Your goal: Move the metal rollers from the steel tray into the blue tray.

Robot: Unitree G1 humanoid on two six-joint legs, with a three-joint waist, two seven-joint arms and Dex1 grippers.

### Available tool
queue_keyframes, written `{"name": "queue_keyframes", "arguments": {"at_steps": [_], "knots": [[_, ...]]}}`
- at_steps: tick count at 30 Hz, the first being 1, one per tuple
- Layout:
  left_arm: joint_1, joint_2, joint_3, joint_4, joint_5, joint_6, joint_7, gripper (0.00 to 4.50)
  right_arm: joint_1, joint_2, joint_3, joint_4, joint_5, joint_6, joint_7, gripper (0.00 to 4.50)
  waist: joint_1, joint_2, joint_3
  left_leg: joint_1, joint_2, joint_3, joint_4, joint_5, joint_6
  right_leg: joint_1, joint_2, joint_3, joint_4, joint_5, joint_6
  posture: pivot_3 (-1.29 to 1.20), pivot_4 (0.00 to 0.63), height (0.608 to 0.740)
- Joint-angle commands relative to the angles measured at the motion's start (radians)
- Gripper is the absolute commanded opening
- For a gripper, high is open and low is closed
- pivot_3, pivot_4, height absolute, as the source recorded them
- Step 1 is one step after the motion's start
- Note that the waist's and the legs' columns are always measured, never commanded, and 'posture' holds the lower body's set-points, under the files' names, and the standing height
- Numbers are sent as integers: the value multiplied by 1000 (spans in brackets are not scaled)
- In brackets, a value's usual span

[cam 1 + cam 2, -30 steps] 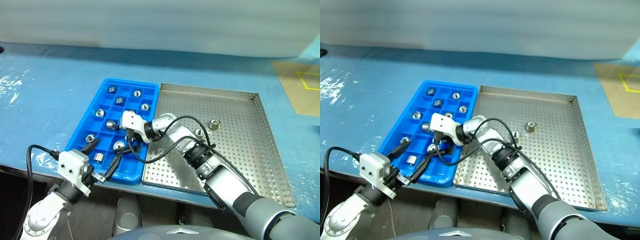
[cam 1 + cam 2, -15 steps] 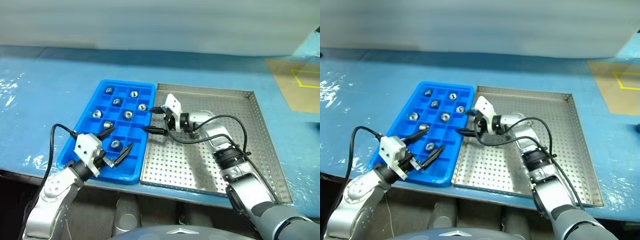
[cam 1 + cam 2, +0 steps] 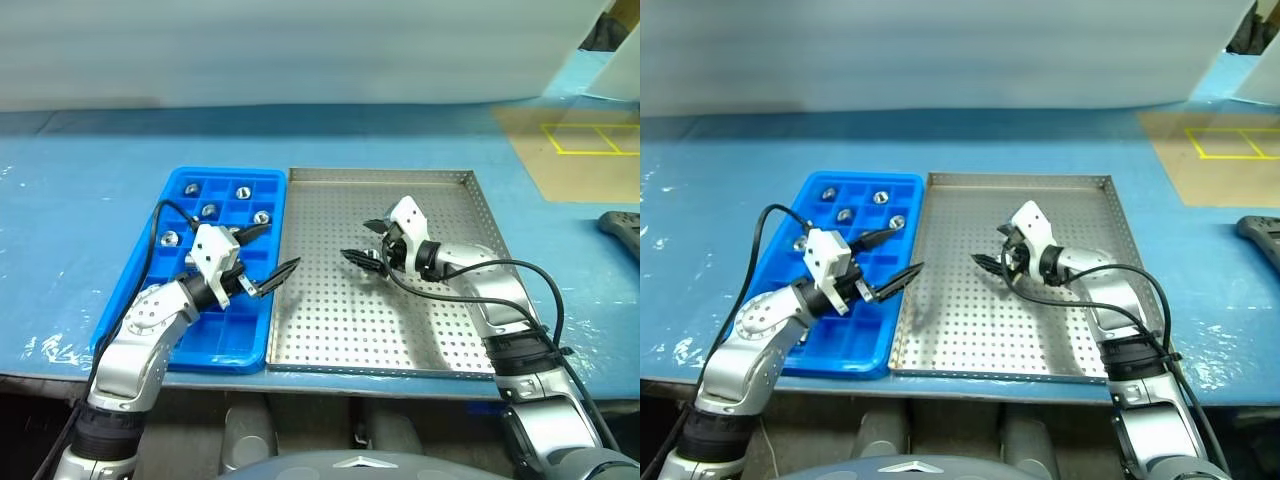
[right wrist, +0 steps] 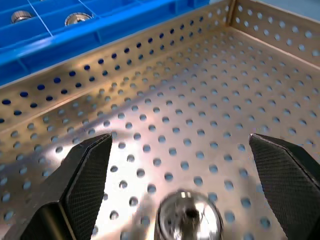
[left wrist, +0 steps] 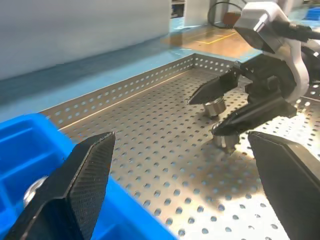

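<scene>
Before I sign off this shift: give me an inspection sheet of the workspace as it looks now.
Surface: blue table.
Job's things: steel tray beside blue tray; two metal rollers left on the steel floor, others in blue compartments.
Clutter: dark object at the table's right edge.
Grippers: left gripper open above the trays' shared edge; right gripper open, a roller between its fingers, ungripped.
Cables: black cable loops at each wrist.
Surroundings: brown sheet with yellow tape.

Shiny perforated steel tray [image 3: 330, 330], glossy blue plastic tray [image 3: 215, 345], polished metal rollers [image 4: 189, 219], glossy blue film-covered worktop [image 3: 70, 220], textured matt black gripper fingers [image 5: 85, 175]
</scene>
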Motion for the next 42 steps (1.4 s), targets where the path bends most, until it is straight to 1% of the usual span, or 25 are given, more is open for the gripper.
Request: {"name": "queue_keyframes", "arguments": {"at_steps": [1,7,15,17,19,24,25,29,32,36,42], "knots": [[-36,-6,-15,26,-9,-16,-32,4500,28,-2,-27,-79,38,30,-26,4469,-11,0,0,0,0,0,0,0,0,0,0,0,0,0,0,-29,150,740],[-80,-14,-23,81,-3,-34,-65,4500,68,6,-23,-91,43,48,-81,4469,-21,0,0,0,0,0,0,0,0,0,0,0,0,0,0,-56,150,740],[-102,-19,-26,119,2,-52,-92,4500,86,12,19,-58,20,41,-114,4469,-31,0,0,1,0,0,0,0,0,0,0,0,-1,0,0,-69,150,740],[-97,-19,-25,127,3,-61,-98,4500,84,19,32,-42,13,31,-121,4088,-36,0,0,0,0,0,0,0,0,0,0,0,-1,0,0,-68,150,740],[-95,-19,-25,135,4,-70,-103,4500,77,23,44,-28,10,23,-121,3574,-38,0,0,0,0,0,1,0,0,0,0,0,-1,0,0,-65,150,740],[-88,-21,-22,138,5,-78,-107,4500,69,30,56,-20,14,22,-114,1749,-39,0,0,0,0,0,0,0,0,0,0,0,-1,0,0,-59,150,740],[-87,-21,-22,139,5,-79,-106,4500,66,32,56,-16,15,21,-114,1558,-39,0,0,1,0,0,0,0,1,0,0,0,-1,0,0,-59,150,740],[-75,-21,-19,131,6,-81,-101,4500,63,37,54,-14,13,6,-114,1563,-38,0,0,0,0,0,0,0,1,0,0,0,-2,0,0,-43,150,740],[-51,-14,3,110,-1,-76,-87,4500,35,63,35,-24,44,-14,-106,1563,-40,0,0,0,0,0,0,0,1,0,0,0,-2,0,0,-11,150,740],[6,-1,43,57,-9,-73,-54,4500,-75,121,59,0,63,-26,-82,1563,-44,0,0,-1,0,0,-1,0,1,0,0,0,-1,0,0,65,150,740],[134,2,110,-62,-18,-51,26,4500,-209,185,119,111,34,-77,-23,1563,-26,0,0,-1,1,0,-2,0,1,-1,-1,-3,-4,0,-1,156,150,740]]}}
